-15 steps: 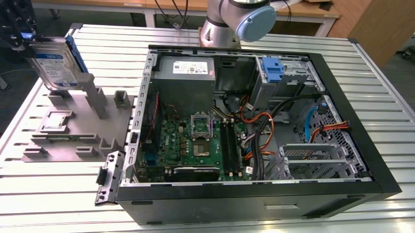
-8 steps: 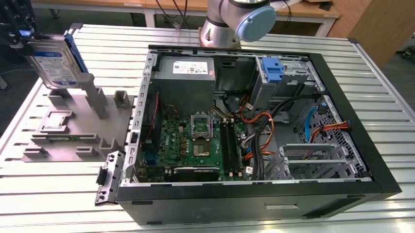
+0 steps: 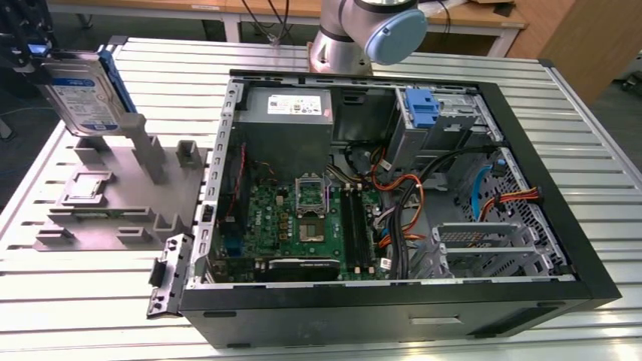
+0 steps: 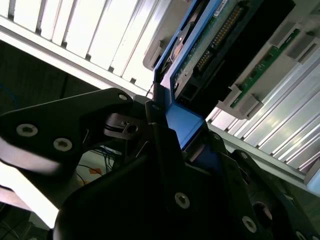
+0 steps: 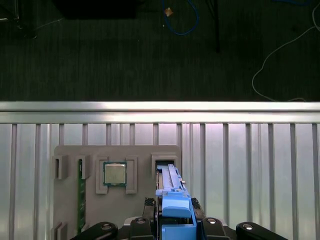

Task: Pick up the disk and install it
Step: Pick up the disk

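The slatted metal table (image 3: 80,301) spreads beneath the pincer (image 3: 35,60), which hangs above its corner at the exterior view's left. Well away from the pincer, toward the exterior view's right, the open black computer case (image 3: 401,316) lies on its side with its green board and cables facing up. A blue bracket (image 3: 423,109) sits in the drive bay at the case's far end. Directly under the pincer stands the grey holder block (image 3: 110,188). The pincer is pressed together on the blue frame of the disk (image 3: 86,94), pinching its upper edge. The disk hangs upright and slightly tilted, its lower end at the top of the holder's posts; whether it touches them I cannot tell. In the first wrist view, a square chip (image 5: 114,173) and a green memory strip (image 5: 80,195) rest in holder slots to one side of the pinched frame.
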`<state>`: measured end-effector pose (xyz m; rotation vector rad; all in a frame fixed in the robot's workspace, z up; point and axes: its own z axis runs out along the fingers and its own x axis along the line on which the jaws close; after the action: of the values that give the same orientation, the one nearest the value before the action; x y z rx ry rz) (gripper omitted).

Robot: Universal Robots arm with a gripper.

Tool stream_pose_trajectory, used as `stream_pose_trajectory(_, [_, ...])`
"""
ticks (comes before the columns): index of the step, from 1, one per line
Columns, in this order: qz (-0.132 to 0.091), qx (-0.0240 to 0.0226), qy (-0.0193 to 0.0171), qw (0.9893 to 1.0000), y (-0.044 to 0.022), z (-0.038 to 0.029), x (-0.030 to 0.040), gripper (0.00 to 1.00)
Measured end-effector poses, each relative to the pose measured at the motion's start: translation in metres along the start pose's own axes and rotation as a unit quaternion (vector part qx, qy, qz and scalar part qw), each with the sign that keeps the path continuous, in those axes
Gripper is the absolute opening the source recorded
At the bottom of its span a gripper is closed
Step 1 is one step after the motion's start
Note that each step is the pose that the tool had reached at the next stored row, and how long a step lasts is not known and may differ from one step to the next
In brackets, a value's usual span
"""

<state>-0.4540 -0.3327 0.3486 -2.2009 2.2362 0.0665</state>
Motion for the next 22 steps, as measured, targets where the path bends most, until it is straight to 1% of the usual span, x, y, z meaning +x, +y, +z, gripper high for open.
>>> stream_pose_trajectory(22, [0.0, -0.0001, 0.0, 1.0, 0.0002, -0.0067, -0.0002, 0.37])
